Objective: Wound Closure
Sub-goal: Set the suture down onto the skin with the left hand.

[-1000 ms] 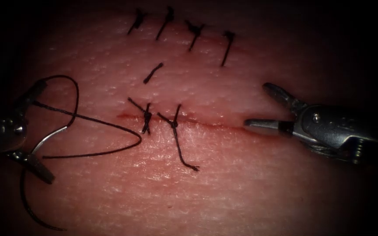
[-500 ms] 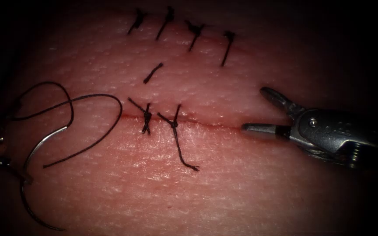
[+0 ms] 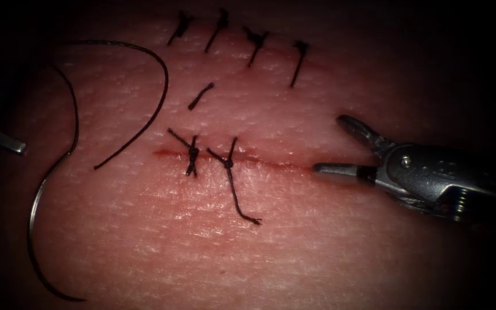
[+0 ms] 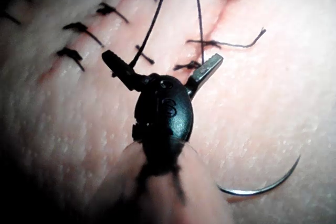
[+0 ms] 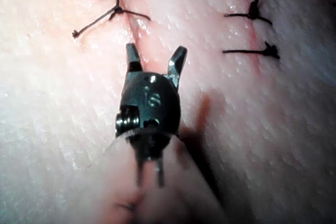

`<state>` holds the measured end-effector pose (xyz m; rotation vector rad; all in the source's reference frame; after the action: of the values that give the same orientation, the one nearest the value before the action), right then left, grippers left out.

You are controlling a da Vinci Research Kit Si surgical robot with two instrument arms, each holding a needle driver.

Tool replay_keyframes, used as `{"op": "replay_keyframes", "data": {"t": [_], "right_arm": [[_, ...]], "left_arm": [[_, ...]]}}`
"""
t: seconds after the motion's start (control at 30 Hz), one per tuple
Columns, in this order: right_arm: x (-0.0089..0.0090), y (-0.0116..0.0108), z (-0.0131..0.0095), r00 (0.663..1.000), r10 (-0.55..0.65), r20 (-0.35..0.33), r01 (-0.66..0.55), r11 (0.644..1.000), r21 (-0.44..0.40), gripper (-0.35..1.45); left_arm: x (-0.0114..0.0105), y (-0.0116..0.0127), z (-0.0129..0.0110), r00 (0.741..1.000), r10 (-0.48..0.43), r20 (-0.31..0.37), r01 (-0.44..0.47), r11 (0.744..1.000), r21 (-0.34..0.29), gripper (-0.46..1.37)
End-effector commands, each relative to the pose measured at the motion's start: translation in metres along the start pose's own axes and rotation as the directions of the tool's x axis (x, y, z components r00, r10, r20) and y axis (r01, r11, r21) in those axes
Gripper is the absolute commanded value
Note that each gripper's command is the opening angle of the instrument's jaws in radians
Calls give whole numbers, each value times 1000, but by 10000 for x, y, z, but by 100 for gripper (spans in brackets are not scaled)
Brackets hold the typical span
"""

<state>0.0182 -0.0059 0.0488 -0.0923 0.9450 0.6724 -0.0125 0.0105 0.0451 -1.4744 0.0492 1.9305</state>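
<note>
Left tool (image 4: pixel 163 69) wide, released needle (image 3: pixel 44 189) | right tool (image 3: pixel 340 146) wide, empty | needle free on tissue (image 3: pixel 317 241), left of cut (image 3: pixel 271 165)

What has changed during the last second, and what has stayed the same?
The left end effector drew back to the left, away from the needle; it is open and holds nothing. The thread swung upward, left of the cut. The right end effector crept slightly left, open and empty. The needle still lies on the tissue, not in it. The knotted stitches are unchanged.
</note>
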Motion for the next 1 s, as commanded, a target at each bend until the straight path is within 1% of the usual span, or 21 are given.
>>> {"op": "replay_keyframes", "data": {"t": [0.03, 0.1, 0.2, 0.23, 0.27, 0.3, 0.33, 0.37, 0.47, 0.5, 0.53, 0.57, 0.6, 0.67, 0.73, 0.77, 0.83, 0.87, 0.9, 0.97, 1.0], "right_arm": [[0, 0, 0, 1000, 0, 0, 0, 1000, 9, 143], [1, 0, 0, 1000, 0, 0, 0, 1000, 9, 143], [1, 0, 0, 1000, 0, 0, 0, 1000, 9, 143], [1, 0, 0, 1000, 0, 0, 0, 1000, 9, 143], [1, 0, 0, 1000, 0, 0, 0, 1000, 9, 143], [1, 0, 0, 1000, 0, 0, 0, 1000, 9, 143], [1, 0, 0, 1000, 0, 0, 0, 1000, 9, 143], [2, -1, 1, 1000, 1, -3, -1, 1000, 16, 143], [5, -4, 2, 1000, 3, -5, -3, 1000, 23, 143], [6, -5, 1, 1000, 4, -5, -4, 1000, 24, 143], [7, -5, 0, 1000, 5, -5, -5, 1000, 26, 142], [8, -6, -1, 1000, 6, -4, -6, 1000, 27, 142], [9, -5, -2, 1000, 7, -1, -7, 1000, 29, 142], [11, -4, -5, 1000, 8, -1, -8, 999, 32, 141], [11, -3, -7, 1000, 9, 0, -9, 999, 33, 141], [11, -3, -7, 1000, 9, 0, -9, 999, 33, 141], [10, -3, -7, 1000, 8, -1, -8, 999, 34, 140], [10, -3, -7, 1000, 8, -1, -8, 999, 35, 140], [10, -3, -8, 1000, 7, -1, -7, 999, 35, 140], [9, -4, -8, 1000, 7, -1, -7, 999, 35, 140], [9, -4, -8, 1000, 6, -2, -6, 999, 35, 140]], "left_arm": [[6, 0, -1, 1000, 10, -10, -10, 1000, -11, 136], [34, 0, -4, 1000, 6, -13, -6, 1000, -22, 136], [58, 4, -12, 1000, 18, -5, -18, 999, -30, 136], [67, 6, -15, 1000, 29, -4, -29, 999, -30, 136], [72, 7, -16, 999, 43, 0, -43, 999, -25, 136], [83, 7, -15, 996, 83, 13, -83, 997, -7, 136], [87, 7, -13, 995, 98, 21, -98, 995, 0, 136], [92, 9, -5, 990, 135, 41, -136, 991, 2, 136], [90, 10, 13, 982, 165, 92, -165, 986, -15, 136], [84, 10, 24, 977, 181, 114, -180, 984, -18, 136], [72, 10, 36, 973, 189, 132, -188, 982, -20, 136], [69, 10, 38, 972, 191, 136, -189, 982, -21, 136], [60, 11, 46, 969, 197, 149, -196, 980, -23, 136], [34, 10, 62, 962, 200, 186, -197, 980, -35, 136], [-1, 11, 80, 957, 180, 227, -177, 984, -31, 136], [-5, 12, 81, 958, 176, 225, -174, 984, -30, 136], [-27, 18, 91, 964, 162, 209, -153, 987, -59, 135], [-37, 27, 95, 968, 153, 199, -140, 987, -74, 135], [-39, 29, 96, 969, 149, 197, -136, 988, -76, 135], [-46, 50, 101, 974, 154, 169, -140, 986, -90, 131], [-46, 52, 102, 974, 155, 168, -141, 986, -92, 131]]}}
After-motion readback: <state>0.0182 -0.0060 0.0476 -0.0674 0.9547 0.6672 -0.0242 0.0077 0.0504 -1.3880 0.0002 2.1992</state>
